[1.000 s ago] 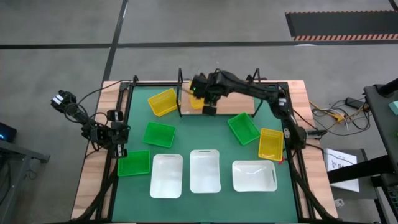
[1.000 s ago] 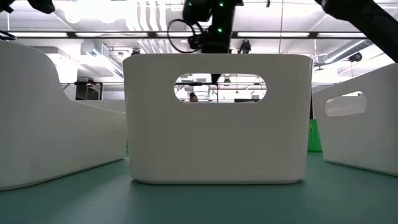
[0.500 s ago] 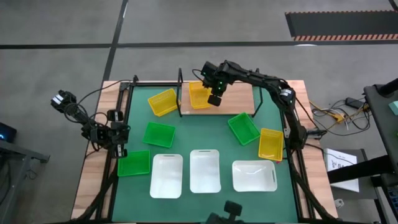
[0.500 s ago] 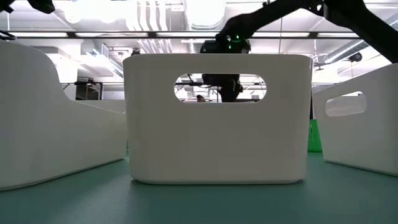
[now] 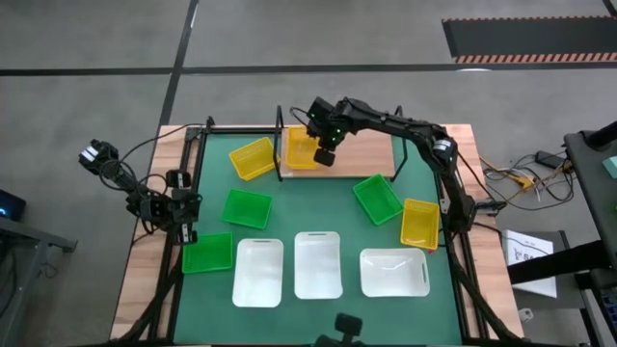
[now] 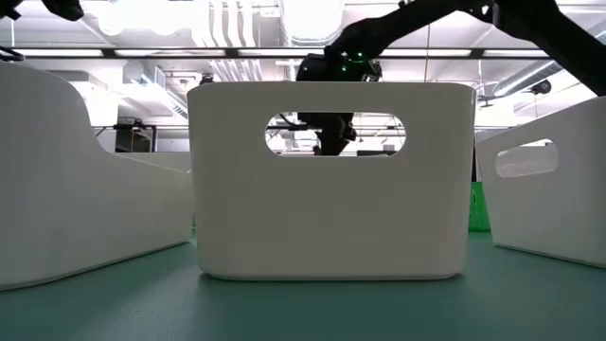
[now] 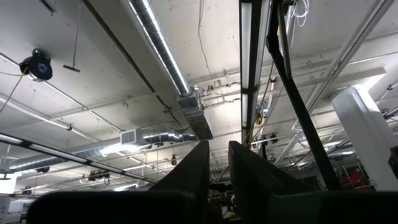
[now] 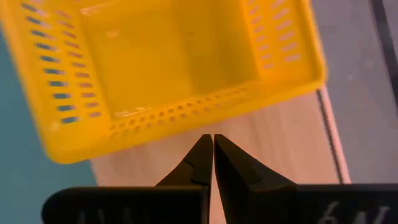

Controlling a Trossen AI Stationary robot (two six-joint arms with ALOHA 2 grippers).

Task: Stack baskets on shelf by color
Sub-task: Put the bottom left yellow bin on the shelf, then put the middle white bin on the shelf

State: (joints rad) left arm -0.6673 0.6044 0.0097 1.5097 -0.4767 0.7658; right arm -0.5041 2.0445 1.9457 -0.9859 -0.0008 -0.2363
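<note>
Right gripper [image 5: 325, 154] has swung over to the near edge of the yellow basket [image 5: 302, 147] on the shelf [image 5: 371, 152], and its jaws have snapped together on nothing! From the right wrist view the fingertips [image 8: 200, 163] meet just short of the basket wall [image 8: 186, 118], over bare board. The risk, as I judge it: that basket sits at the shelf's left end, just inside the edge toward the green mat [image 5: 318, 207], so a closed-finger nudge could tip it off or skew it against the black post [image 5: 281, 145]. Second yellow basket [image 5: 253, 158] waits just beside on the mat. Left gripper [image 5: 183, 231] parked at the tabletop's left edge, fingers nearly together, holding nothing.
</note>
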